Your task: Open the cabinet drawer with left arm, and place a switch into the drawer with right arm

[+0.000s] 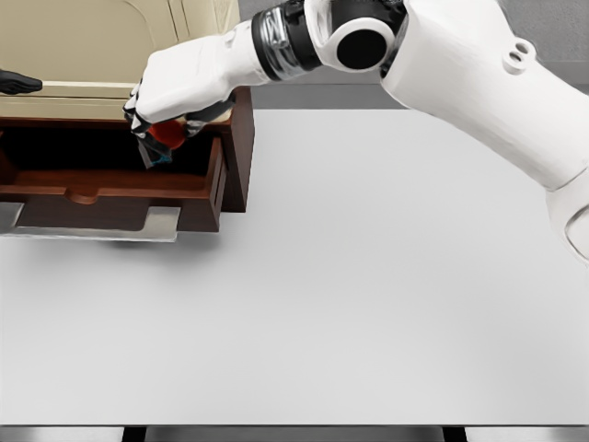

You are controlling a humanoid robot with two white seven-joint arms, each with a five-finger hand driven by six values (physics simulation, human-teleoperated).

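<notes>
The brown cabinet (241,138) stands at the table's far left with its drawer (110,187) pulled out toward me. My right arm reaches across from the right. Its hand (158,118) hangs over the drawer's right end, shut on the switch (166,136), a small red and blue piece that shows below the palm. The switch is just above the drawer's dark inside, near the right wall. A dark tip of my left hand (18,84) shows at the picture's left edge, level with the cabinet's beige top (83,89).
The white table (350,295) spreads in front and to the right of the cabinet. A grey metal handle is fixed on the drawer's front. The cabinet's upper part is a beige panelled surface (83,37).
</notes>
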